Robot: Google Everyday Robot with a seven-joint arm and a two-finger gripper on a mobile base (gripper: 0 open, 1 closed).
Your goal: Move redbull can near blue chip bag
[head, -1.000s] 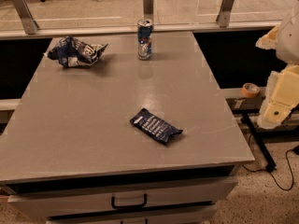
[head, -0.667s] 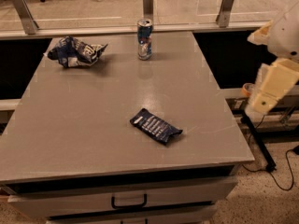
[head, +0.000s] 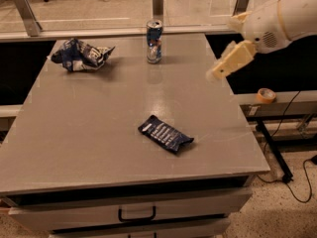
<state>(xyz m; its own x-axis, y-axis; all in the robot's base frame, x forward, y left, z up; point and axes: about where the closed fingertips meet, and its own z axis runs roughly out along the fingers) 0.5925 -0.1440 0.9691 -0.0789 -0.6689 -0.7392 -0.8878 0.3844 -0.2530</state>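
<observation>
Your gripper point(head: 229, 61) now hangs over the far right edge of the grey table point(head: 99, 133), angled down and to the left. You cannot tell from this view whether it is spread or closed, and it carries nothing. A second ago it sat off to the right, clear of the tabletop, so the arm has swung in towards the far side. That reads as the start of the approach, with no contact made yet.

The redbull can point(head: 154, 41) stands upright at the far edge, left of the gripper and apart from it, in the same spot as before. The blue chip bag point(head: 81, 55) lies crumpled at the far left, well apart from the can, and has not shifted either. The whole carry to the left is still ahead of you.

Nearer you, a flat dark blue packet point(head: 165, 134) lies mid-table, unmoved and not part of the job.

The can shows blue and silver with red marks, but you cannot read a name on it. The white print on the packet and the bag is not legible either.
</observation>
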